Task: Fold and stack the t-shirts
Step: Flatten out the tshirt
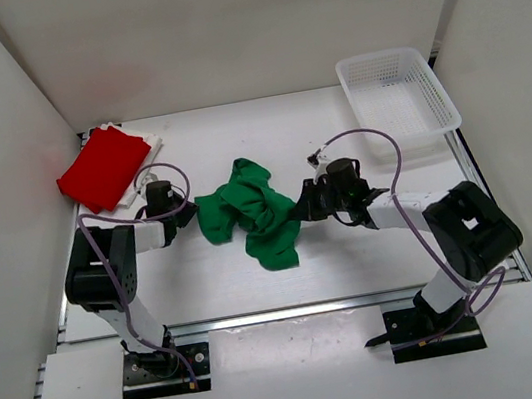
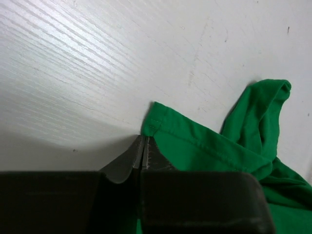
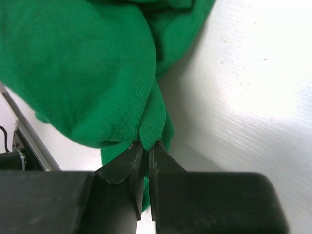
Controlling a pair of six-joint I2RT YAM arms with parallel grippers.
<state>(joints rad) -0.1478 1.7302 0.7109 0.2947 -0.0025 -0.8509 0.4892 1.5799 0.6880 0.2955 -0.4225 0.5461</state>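
The green t-shirt (image 1: 249, 217) is lying crumpled in the middle of the counter (image 1: 356, 256) and is being gripped from both sides at once. Its left edge is being pinched by the left gripper (image 1: 189, 218). In the left wrist view the fingers (image 2: 124, 165) are being pressed together on a hemmed corner of the cloth, which is sticking out just past their tips while the rest of the shirt is spreading away to the right. Its right edge is being clamped by the right gripper (image 1: 299, 210). In the right wrist view those fingers (image 3: 122, 168) are being held shut on a fold of green cloth that is bunching up directly above the tips. The red t-shirt (image 1: 100, 172) is resting folded on the white t-shirt (image 1: 148, 142) in the far left corner, close beside the left gripper, and a white lattice basket (image 1: 409, 141) is sitting in the far right corner.
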